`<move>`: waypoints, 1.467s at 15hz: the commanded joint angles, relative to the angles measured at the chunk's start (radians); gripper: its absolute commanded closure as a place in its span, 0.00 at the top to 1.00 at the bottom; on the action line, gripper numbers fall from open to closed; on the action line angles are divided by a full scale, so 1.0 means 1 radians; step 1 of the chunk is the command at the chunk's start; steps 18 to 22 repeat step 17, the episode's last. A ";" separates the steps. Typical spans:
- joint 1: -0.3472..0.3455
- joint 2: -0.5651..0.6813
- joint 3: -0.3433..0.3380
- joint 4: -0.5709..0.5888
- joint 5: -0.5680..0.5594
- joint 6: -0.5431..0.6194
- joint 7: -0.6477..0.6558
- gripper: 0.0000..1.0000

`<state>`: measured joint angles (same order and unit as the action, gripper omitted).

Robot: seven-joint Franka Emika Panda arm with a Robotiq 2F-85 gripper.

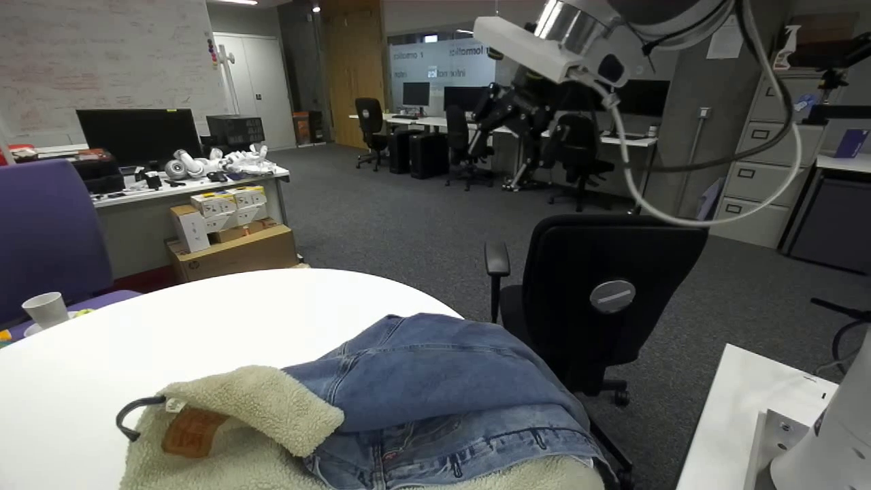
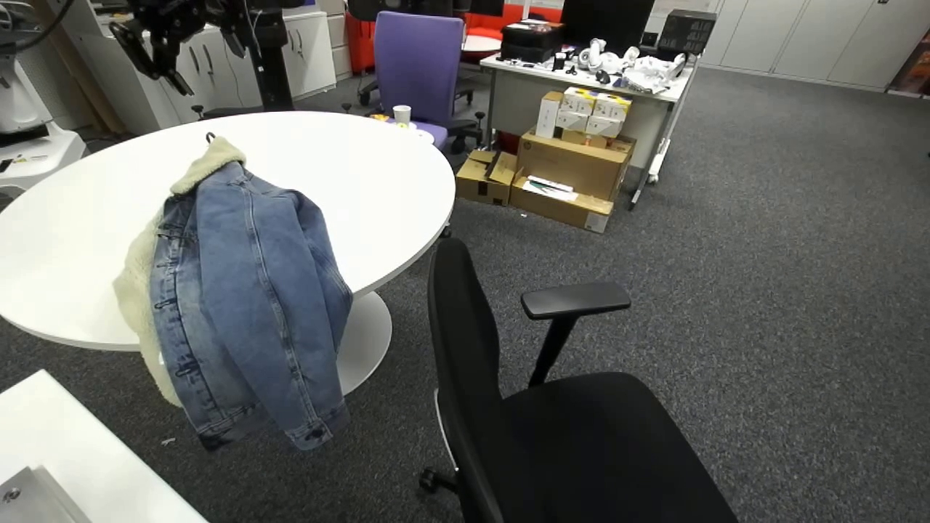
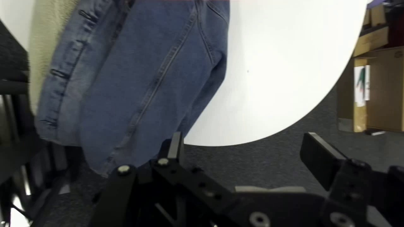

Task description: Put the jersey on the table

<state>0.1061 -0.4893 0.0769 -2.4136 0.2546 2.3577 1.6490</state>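
Going across an exterior view from its left edge, I find a purple chair (image 1: 51, 224) first, with a pale cup (image 1: 46, 310) near its backrest, then a desk (image 1: 143, 231) that bears a dark monitor (image 1: 139, 136), with boxes (image 1: 235, 254) stacked at its foot. Nearer the camera is the round white table (image 1: 258, 306), and on it lies the jacket (image 1: 435, 371): fleecy cream collar to the left, a dark hook (image 1: 126, 412) poking out beside a brown patch (image 1: 193, 433), and blue denim reaching away to the right. It is only partly on the top; in an exterior view a sleeve (image 2: 283, 290) and the hem hang past the rim, down towards the carpet (image 2: 410, 349). Farther right, raised high above the garment, comes my gripper (image 3: 244, 149), its fingers (image 3: 175, 146) spread, with a wide gap between them in which the wrist view shows carpet and a bit of the table's edge (one finger crosses the denim there, though both exterior views put me well apart from it). After me stands a black chair (image 1: 571, 292), its back near the jacket's hanging end, then a filing cabinet (image 1: 755, 230) farther back, and last, at the right edge, a white stand (image 1: 742, 395) with my base (image 1: 837, 422) on it.
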 commanded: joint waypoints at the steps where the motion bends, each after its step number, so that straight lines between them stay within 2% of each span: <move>1: 0.024 -0.058 -0.118 0.058 0.093 -0.282 -0.045 1.00; 2: 0.010 -0.052 -0.135 0.088 0.088 -0.367 -0.024 1.00; 3: -0.068 -0.050 -0.099 0.122 0.089 -0.444 -0.022 1.00; 4: -0.095 -0.038 -0.099 0.152 0.059 -0.495 -0.003 1.00; 7: -0.200 -0.010 -0.063 0.229 -0.117 -0.572 0.021 1.00; 9: -0.236 0.006 -0.056 0.270 -0.234 -0.620 -0.020 1.00; 10: -0.243 0.021 -0.056 0.296 -0.285 -0.650 -0.050 1.00; 11: -0.227 -0.018 -0.064 0.225 -0.211 -0.588 -0.022 1.00; 14: -0.238 0.006 -0.064 0.258 -0.263 -0.611 -0.036 1.00; 22: -0.237 0.012 -0.060 0.262 -0.267 -0.611 -0.036 1.00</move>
